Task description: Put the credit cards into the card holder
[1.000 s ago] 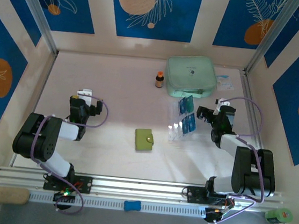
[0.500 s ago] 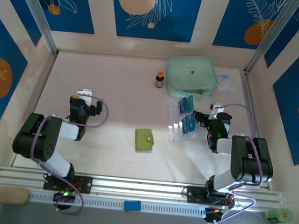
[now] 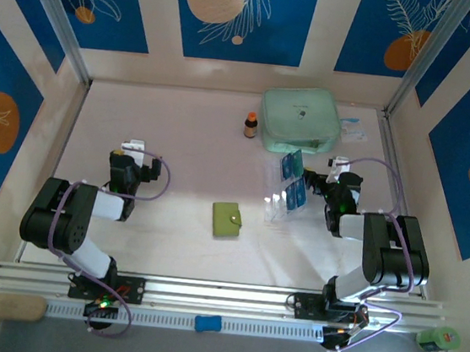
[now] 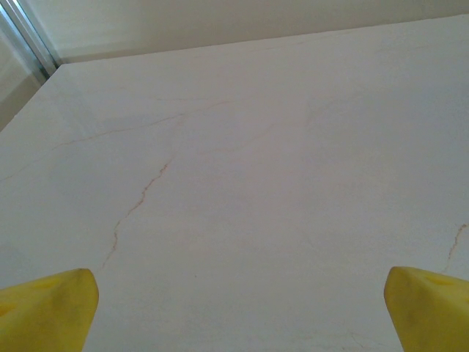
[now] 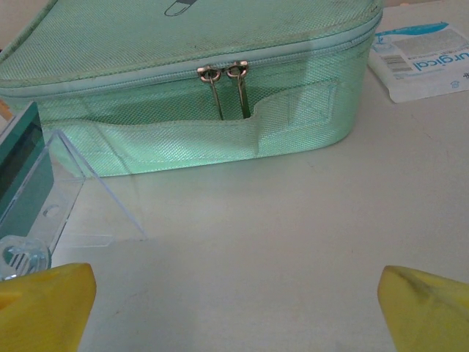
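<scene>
Credit cards point(image 3: 297, 193): teal-blue, standing in a clear plastic tray point(image 3: 277, 203) on the right half of the table point(image 3: 181, 127), a second group point(image 3: 291, 164) just behind the first. In the right wrist view one teal card point(image 5: 20, 158) shows at the left edge, behind the tray's transparent wall point(image 5: 82, 192).

Card holder point(image 3: 227, 219): olive-green, folded shut, pale snap facing up, lying flat near the table's middle, well apart from the cards and from both arms.

Right gripper point(image 5: 236, 302): jaws spread wide, yellow fingertips point(image 5: 45, 304) at the two lower corners of its own view, nothing between them but bare tabletop. It sits just right of the tray and points toward the mint-green zip case point(image 5: 183, 73), whose two zipper pulls hang down the near side.

Left gripper point(image 4: 234, 308): jaws likewise parted, empty, low over bare table on the left side.

Other items: small brown bottle point(image 3: 250, 125) with an orange cap, just left of the zip case; a white printed packet point(image 5: 421, 62) to the right of the case.
</scene>
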Controlling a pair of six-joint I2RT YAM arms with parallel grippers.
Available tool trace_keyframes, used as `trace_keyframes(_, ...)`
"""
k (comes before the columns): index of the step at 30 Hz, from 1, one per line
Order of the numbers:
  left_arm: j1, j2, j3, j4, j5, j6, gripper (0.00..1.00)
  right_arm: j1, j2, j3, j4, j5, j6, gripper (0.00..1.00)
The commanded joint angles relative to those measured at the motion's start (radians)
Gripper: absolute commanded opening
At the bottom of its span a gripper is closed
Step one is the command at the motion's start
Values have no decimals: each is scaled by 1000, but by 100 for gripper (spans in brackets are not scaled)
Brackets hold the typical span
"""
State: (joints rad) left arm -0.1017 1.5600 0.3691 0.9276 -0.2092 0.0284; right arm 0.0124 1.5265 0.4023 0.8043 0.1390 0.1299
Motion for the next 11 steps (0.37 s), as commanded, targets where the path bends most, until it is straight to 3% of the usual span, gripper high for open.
trace_keyframes(1,10,10,2,23,19,1,100,0,0,11,13,11,-19,99)
trace_keyframes(11,10,6,-5,34,18,2,100,-2,-3,7,17,2,-20,99)
